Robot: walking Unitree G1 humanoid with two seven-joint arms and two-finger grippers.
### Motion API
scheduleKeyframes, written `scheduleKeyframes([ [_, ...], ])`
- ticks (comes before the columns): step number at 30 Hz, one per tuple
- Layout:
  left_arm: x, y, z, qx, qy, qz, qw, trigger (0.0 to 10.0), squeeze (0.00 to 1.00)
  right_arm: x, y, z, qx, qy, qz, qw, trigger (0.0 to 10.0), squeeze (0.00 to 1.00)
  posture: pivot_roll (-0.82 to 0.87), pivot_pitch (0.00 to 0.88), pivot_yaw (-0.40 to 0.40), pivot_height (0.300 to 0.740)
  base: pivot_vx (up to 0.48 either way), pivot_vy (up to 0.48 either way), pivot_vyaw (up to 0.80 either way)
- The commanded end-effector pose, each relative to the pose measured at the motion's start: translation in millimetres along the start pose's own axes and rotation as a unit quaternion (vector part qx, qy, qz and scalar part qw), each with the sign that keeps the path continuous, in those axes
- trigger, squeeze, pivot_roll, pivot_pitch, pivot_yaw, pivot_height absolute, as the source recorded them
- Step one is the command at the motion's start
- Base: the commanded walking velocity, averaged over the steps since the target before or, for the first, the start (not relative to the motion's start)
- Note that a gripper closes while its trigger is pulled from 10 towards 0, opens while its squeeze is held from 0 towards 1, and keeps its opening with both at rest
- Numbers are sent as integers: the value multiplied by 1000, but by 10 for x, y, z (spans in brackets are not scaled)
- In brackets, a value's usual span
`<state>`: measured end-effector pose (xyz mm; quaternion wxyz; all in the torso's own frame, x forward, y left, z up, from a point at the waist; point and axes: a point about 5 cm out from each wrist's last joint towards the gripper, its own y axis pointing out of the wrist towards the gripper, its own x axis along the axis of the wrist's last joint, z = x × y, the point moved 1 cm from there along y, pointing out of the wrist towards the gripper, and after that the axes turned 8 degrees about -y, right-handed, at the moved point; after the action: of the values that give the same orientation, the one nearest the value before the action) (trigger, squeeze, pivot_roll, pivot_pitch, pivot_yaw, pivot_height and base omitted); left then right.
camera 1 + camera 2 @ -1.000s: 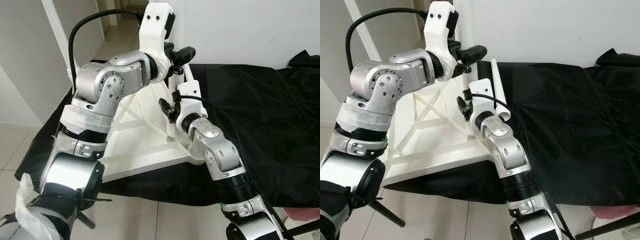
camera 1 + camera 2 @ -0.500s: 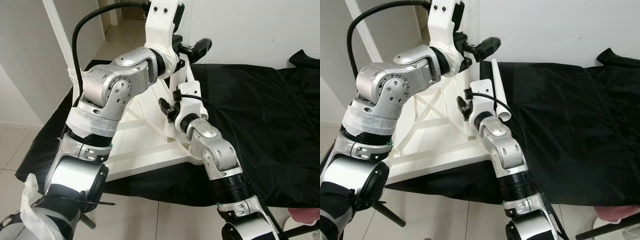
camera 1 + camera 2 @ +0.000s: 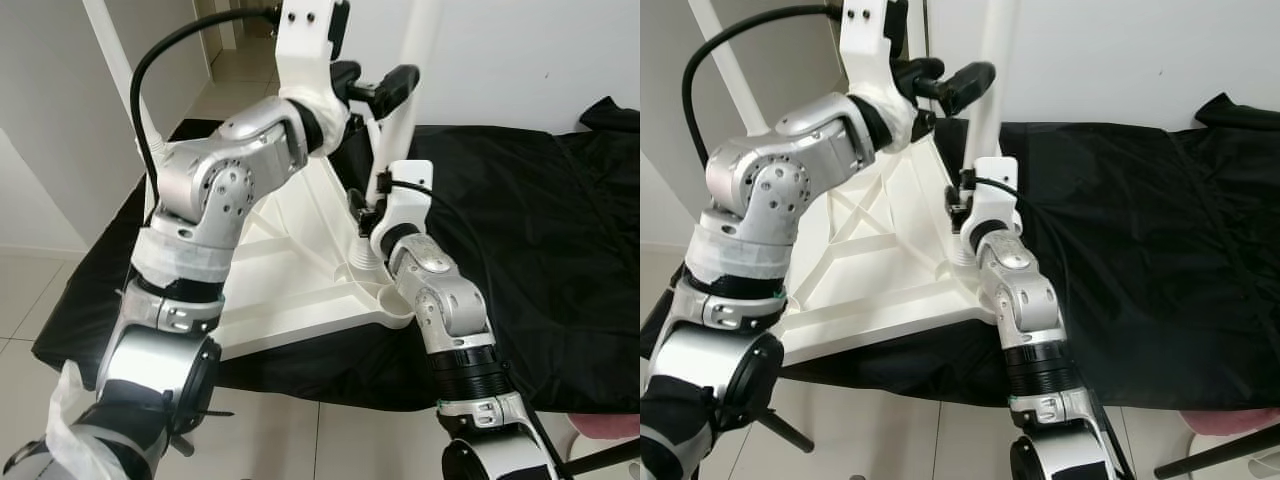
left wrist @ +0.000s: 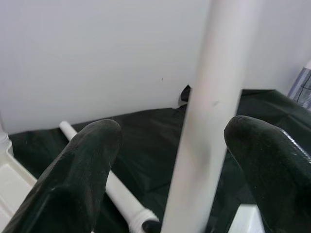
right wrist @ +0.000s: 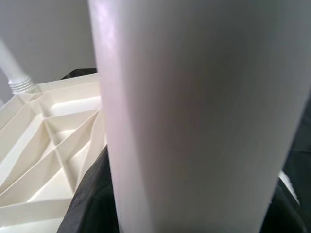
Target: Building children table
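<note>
The white table top (image 3: 290, 290) lies upside down on a black cloth. A white table leg (image 3: 992, 90) leans slightly to the right, its threaded foot (image 3: 365, 255) at the near right corner socket. My right gripper (image 3: 372, 205) is shut on the leg's lower part, and the leg looms very close in the right wrist view (image 5: 194, 111). Higher up, my left gripper (image 3: 375, 82) is open with its black fingers (image 4: 77, 179) on either side of the leg (image 4: 204, 126). A second leg (image 3: 110, 60) rises from the far left corner. A third leg (image 4: 104, 179) lies on the cloth behind.
The black cloth (image 3: 540, 220) covers a low surface that runs right to a dark bundle (image 3: 612, 112). A white wall (image 3: 520, 50) stands close behind. Tiled floor (image 3: 40, 290) lies to the left and in front. Something pink (image 3: 610, 428) sits at the lower right.
The right gripper has swung the leg from nearly upright to a slight lean to the right over the corner socket. The left gripper has hardly moved, but its fingers now straddle the leg.
</note>
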<state>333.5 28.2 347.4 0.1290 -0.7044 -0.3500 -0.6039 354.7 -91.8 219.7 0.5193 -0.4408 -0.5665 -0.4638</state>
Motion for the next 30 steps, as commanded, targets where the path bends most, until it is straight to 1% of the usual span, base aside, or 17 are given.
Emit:
scheduleKeyframes([
  [1, 5, -30, 7, -3, 12, -13, 1000, 10000, 0, 49, -7, -3, -6, 0, -19, 1000, 10000, 0, 15, 43, 71, 740, 0, 0, 0],
  [4, -9, -36, 24, 1, 11, -15, 1000, 10000, 0, 50, -14, -11, -9, -2, -22, 1000, 10000, 0, 13, 43, 71, 740, 0, 0, 0],
  [6, -31, -62, 60, 11, 15, -32, 999, 10000, 0, 43, -31, -26, -15, -7, -27, 999, 10000, 0, 12, 43, 69, 740, 0, 0, 0],
  [7, -66, -71, 97, 22, 8, -33, 999, 10000, 0, 41, -40, -33, -19, -6, -30, 999, 10000, 0, 11, 44, 69, 740, 0, 0, 0],
  [8, -66, -71, 97, 22, 8, -33, 999, 10000, 0, 41, -40, -33, -19, -6, -30, 999, 10000, 0, 11, 44, 69, 740, 0, 0, 0],
  [10, -100, -97, 157, 45, 19, -48, 998, 10000, 0, 49, -56, -47, -25, -11, -41, 999, 10000, 0, 10, 44, 70, 740, 0, 0, 0],
  [11, -100, -97, 157, 45, 19, -48, 998, 10000, 0, 49, -56, -47, -25, -11, -41, 999, 10000, 0, 10, 44, 70, 740, 0, 0, 0],
  [13, -150, -143, 238, 68, 18, -58, 996, 10000, 0, 41, -81, -78, -34, -16, -48, 998, 10000, 0, 7, 44, 76, 740, 0, 0, 0],
  [14, -150, -143, 238, 68, 18, -58, 996, 10000, 0, 41, -81, -78, -34, -16, -48, 998, 10000, 0, 7, 44, 76, 740, 0, 0, 0],
  [17, -256, -240, 326, 91, 14, -64, 994, 10000, 0, 3, -139, -135, -46, -31, -57, 997, 10000, 0, 7, 47, 78, 740, 0, 0, 0],
  [20, -313, -300, 330, 88, 11, -64, 994, 10000, 0, -26, -185, -162, -47, -33, -60, 997, 10000, 0, 7, 50, 80, 740, 0, 0, 0],
  [21, -352, -363, 334, 84, 16, -70, 994, 10000, 0, -55, -227, -187, -45, -29, -61, 997, 10000, 0, 8, 50, 80, 740, 0, 0, 0],
  [25, -403, -451, 350, 83, 20, -79, 993, 10000, 0, -102, -282, -211, -36, -24, -63, 997, 10000, 0, 8, 50, 80, 740, 0, 0, 0],
  [27, -482, -528, 381, 87, 23, -78, 993, 10000, 0, -146, -330, -221, -29, -23, -64, 997, 10000, 0, 8, 54, 81, 740, 0, 0, 0],
  [28, -519, -564, 386, 86, 36, -78, 993, 10000, 0, -160, -354, -225, -26, -28, -67, 997, 10000, 0, 7, 59, 80, 740, 0, 0, 0],
  [29, -519, -564, 386, 86, 36, -78, 993, 10000, 0, -160, -354, -225, -26, -28, -67, 997, 10000, 0, 7, 59, 80, 740, 0, 0, 0],
  [30, -541, -585, 387, 85, 45, -77, 992, 10000, 0, -167, -369, -227, -24, -31, -70, 997, 10000, 0, 7, 59, 80, 740, 0, 0, 0],
])
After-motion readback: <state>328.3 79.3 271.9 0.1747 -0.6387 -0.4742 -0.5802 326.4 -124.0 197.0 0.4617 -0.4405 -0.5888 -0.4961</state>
